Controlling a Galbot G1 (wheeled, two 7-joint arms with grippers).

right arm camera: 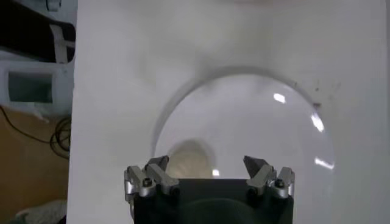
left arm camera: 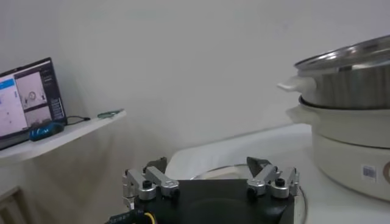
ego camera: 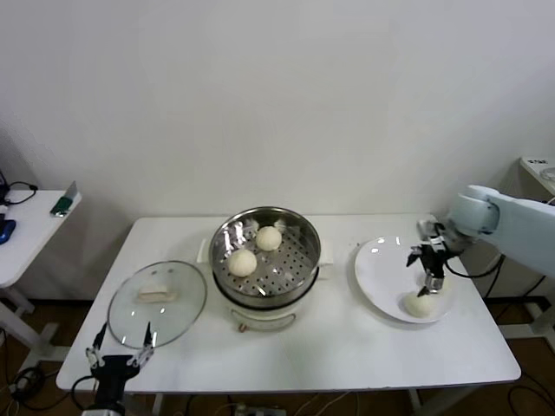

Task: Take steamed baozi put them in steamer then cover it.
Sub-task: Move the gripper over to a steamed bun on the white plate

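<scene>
The steamer [ego camera: 266, 260] stands mid-table with two baozi [ego camera: 269, 237] [ego camera: 242, 262] on its perforated tray. Two more baozi [ego camera: 422, 303] lie on the white plate [ego camera: 381, 269] at the right. My right gripper [ego camera: 431, 276] hovers open just above them. In the right wrist view one baozi [right arm camera: 190, 159] sits below one side of the open right gripper [right arm camera: 207, 163], over the plate [right arm camera: 262, 115]. A fourth baozi is only partly visible. The glass cover [ego camera: 158, 303] lies flat on the table to the left. My left gripper [ego camera: 120, 355] is open at the front edge beside it.
In the left wrist view the open left gripper [left arm camera: 210, 167] faces the cover's rim [left arm camera: 201, 173] and the steamer's side [left arm camera: 353, 122]. A small side table [ego camera: 35, 227] with a laptop [left arm camera: 27, 100] stands at the far left. The wall is close behind.
</scene>
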